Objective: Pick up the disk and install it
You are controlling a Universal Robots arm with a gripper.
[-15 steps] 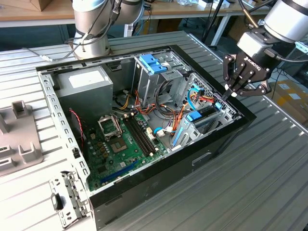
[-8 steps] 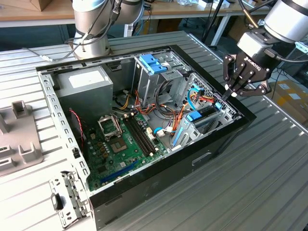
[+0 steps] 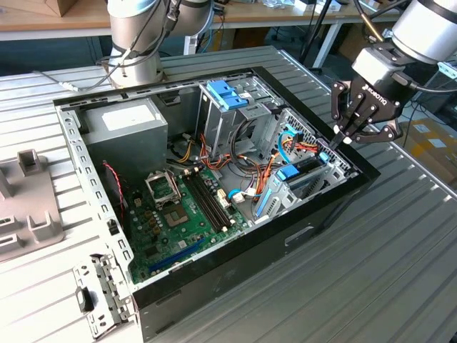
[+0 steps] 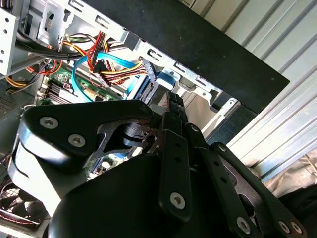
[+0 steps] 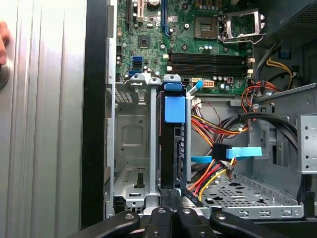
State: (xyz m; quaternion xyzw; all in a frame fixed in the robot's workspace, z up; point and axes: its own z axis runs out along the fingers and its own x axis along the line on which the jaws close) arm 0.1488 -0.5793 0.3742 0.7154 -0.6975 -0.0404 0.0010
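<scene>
The disk (image 3: 303,170) stands on edge in a metal bay at the open computer case's corner, on the exterior view's right. Blue plastic tabs run along its upper edge. In the first wrist view the disk (image 5: 173,148) appears edge-on, a dark slab with a blue tab, sitting in one slot of the bay (image 5: 133,144); the slot beside it holds nothing. My gripper (image 3: 335,146) hangs just over the case rim with its black fingers shut together, tips at the disk's outer end. Those tips (image 5: 172,194) meet the disk's near end, and the shut fingers (image 4: 173,99) point into the case.
Inside the case lie a green motherboard (image 3: 178,207), a grey power-supply box (image 3: 125,121) and a tall cage with light-blue handles (image 3: 225,96). Orange, red and blue cables (image 5: 218,158) crowd beside the bay. The black case wall (image 3: 300,236) rises below the gripper. A loose bracket (image 3: 100,300) lies outside.
</scene>
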